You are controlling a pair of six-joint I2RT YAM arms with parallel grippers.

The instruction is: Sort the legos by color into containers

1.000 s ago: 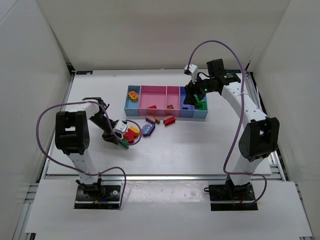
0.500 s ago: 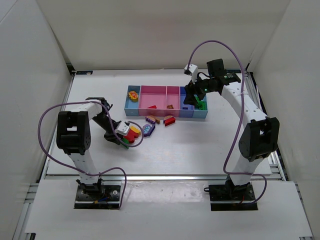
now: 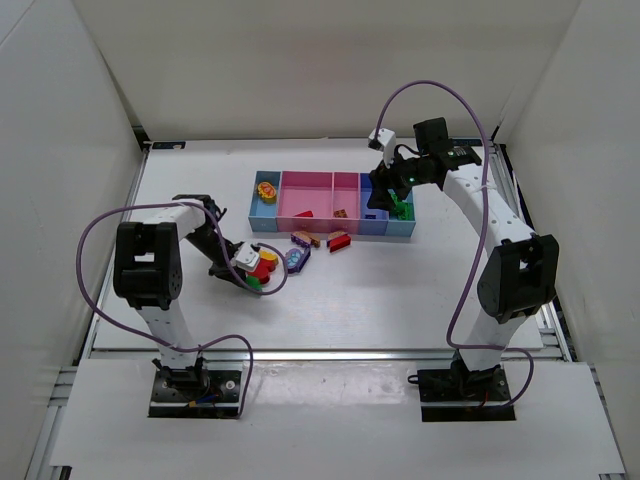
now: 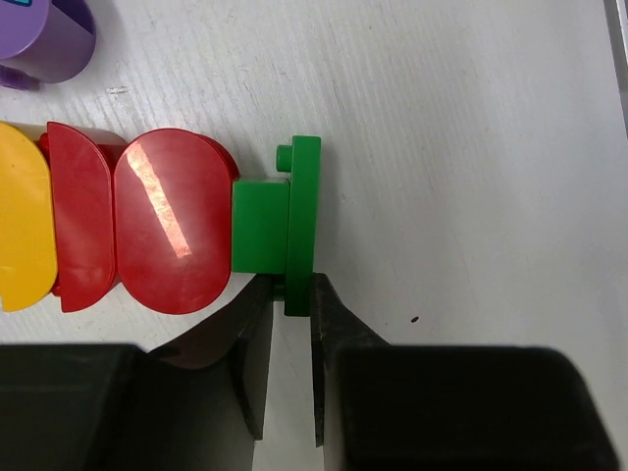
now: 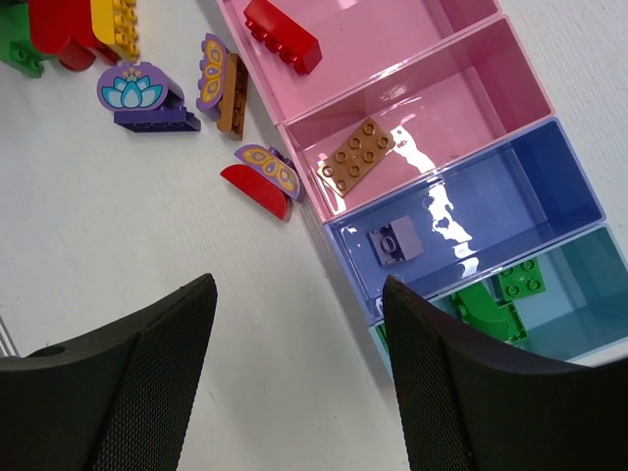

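Note:
My left gripper (image 4: 289, 294) is low on the table, shut on the near edge of a green lego (image 4: 289, 221). That lego joins a red rounded piece (image 4: 172, 221) and a yellow one (image 4: 25, 231). In the top view this cluster (image 3: 262, 265) lies left of centre, in front of the containers (image 3: 330, 232). My right gripper (image 5: 294, 294) is open and empty, hovering over the blue bin (image 5: 549, 186) and the teal bin (image 5: 579, 304). The teal bin holds green legos (image 5: 491, 299).
The near pink bin (image 5: 461, 88) holds a brown plate (image 5: 358, 154) and the far one a red brick (image 5: 282, 34). The blue bin holds a grey piece (image 5: 395, 240). Loose purple pieces (image 5: 145, 93) (image 5: 221, 83) and a red half-round (image 5: 260, 177) lie in front of the bins.
My left gripper has slid a little to the right and away from me, up to the red and green cluster, and closed on the green lego. The right arm has not moved.

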